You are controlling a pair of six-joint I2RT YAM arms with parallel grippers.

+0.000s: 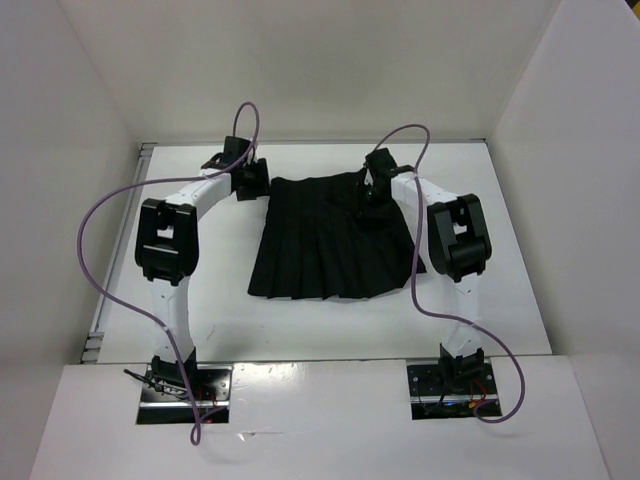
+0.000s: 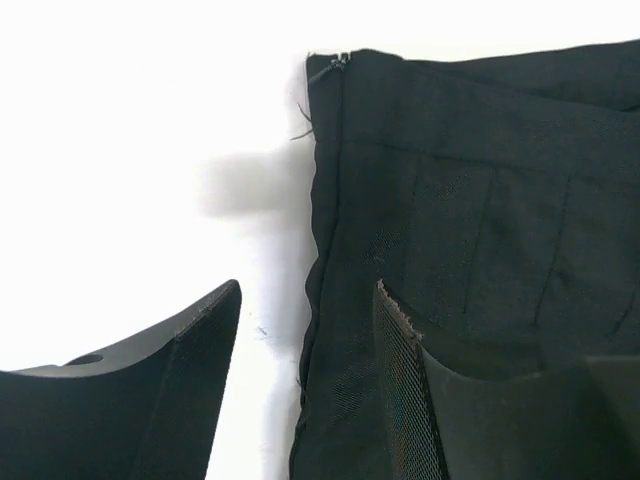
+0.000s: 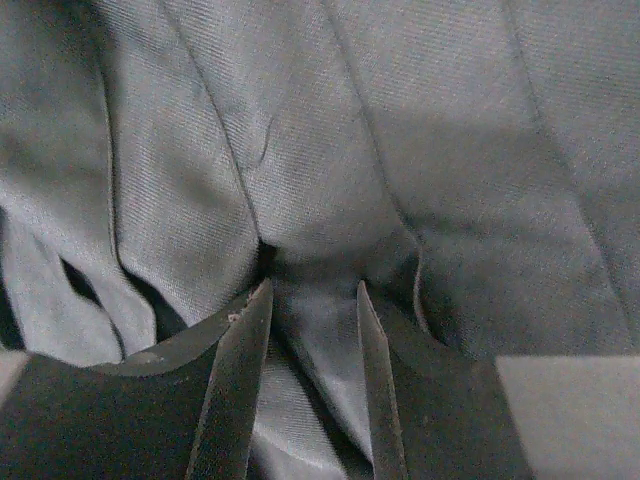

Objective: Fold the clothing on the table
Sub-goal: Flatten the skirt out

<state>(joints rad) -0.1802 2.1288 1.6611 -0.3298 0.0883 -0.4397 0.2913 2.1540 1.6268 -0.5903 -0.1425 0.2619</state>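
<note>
While our left pincer gapes across where soft black pleated skirt meets flat white table, we cannot tell if our right pincer pinches.

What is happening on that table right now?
Left gripper open, straddling skirt edge. Right gripper around a fabric fold, grip unclear. Skirt spread, unfolded. Nothing in the way.

Robot lab cell: white walls box in a white table; left arm and right arm, trailing purple cables, are bolted at its near edge.
</note>
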